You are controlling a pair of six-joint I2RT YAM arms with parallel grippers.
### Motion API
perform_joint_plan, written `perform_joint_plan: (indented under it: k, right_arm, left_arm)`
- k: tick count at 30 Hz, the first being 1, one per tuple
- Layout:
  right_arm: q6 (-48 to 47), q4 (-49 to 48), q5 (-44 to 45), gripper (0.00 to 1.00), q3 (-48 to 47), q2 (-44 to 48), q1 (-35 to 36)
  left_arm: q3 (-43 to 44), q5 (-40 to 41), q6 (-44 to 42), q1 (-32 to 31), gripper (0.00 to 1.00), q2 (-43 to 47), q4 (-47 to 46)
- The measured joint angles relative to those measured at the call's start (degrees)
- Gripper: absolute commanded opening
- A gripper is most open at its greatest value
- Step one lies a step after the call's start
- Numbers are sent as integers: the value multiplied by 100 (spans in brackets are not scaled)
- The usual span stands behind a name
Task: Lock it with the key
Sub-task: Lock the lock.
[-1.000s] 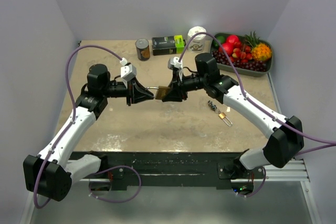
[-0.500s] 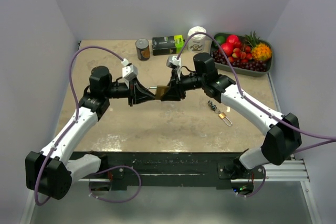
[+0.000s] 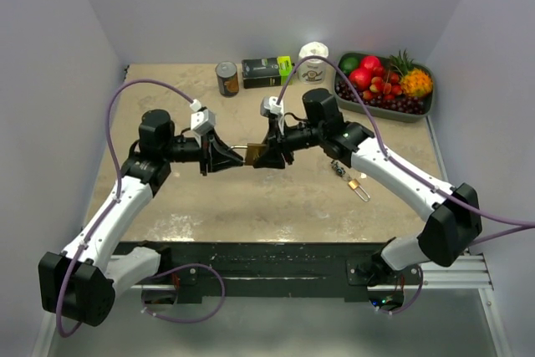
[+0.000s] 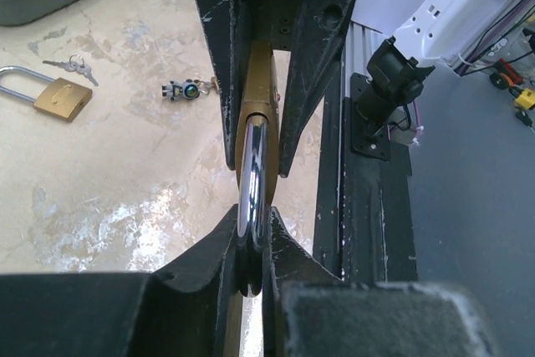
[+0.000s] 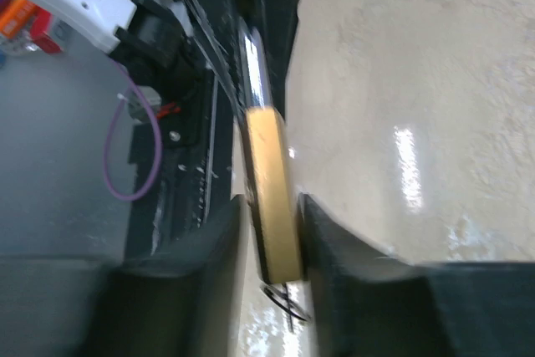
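Observation:
A brass padlock (image 3: pixel 255 154) is held in the air between my two grippers above the table's middle. My left gripper (image 3: pixel 236 155) is shut on its steel shackle (image 4: pixel 253 175), seen edge-on between the fingertips in the left wrist view (image 4: pixel 251 232). My right gripper (image 3: pixel 266 155) is opening around the brass body (image 5: pixel 272 190), which sits between its two fingers (image 5: pixel 269 206). A wire key ring (image 5: pixel 286 300) hangs at the body's lower end; the key itself is hidden. The brass body (image 4: pixel 260 94) also shows in the left wrist view.
A second small padlock (image 3: pixel 359 186) with keys and a small keychain figure (image 3: pixel 337 168) lie on the table to the right. A fruit tray (image 3: pixel 428 108), a white jar (image 3: pixel 313 60), a dark box (image 3: pixel 267 71) and a can (image 3: pixel 226 78) stand along the back.
Both grippers, with the padlock held between them, have shifted slightly toward the near edge. The left grip is unchanged; the right gripper has opened wider.

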State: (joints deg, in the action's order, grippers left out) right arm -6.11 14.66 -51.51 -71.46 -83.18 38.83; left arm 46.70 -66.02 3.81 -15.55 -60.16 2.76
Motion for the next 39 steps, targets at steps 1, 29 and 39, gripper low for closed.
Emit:
perform_joint_plan:
  k: [1,29,39]
  right_arm:
    - [-15,26,-2,62,0,15,4]
    - [-1829,1335,-376,37,-133,83,-577]
    - [-2168,1495,-505,28,-118,-195,-546]
  left_arm:
    - [0,-42,-31,31,0,15,37]
    - [271,4,-1102,125,0,-251,1370]
    - [302,-42,-1097,125,0,-306,1379]
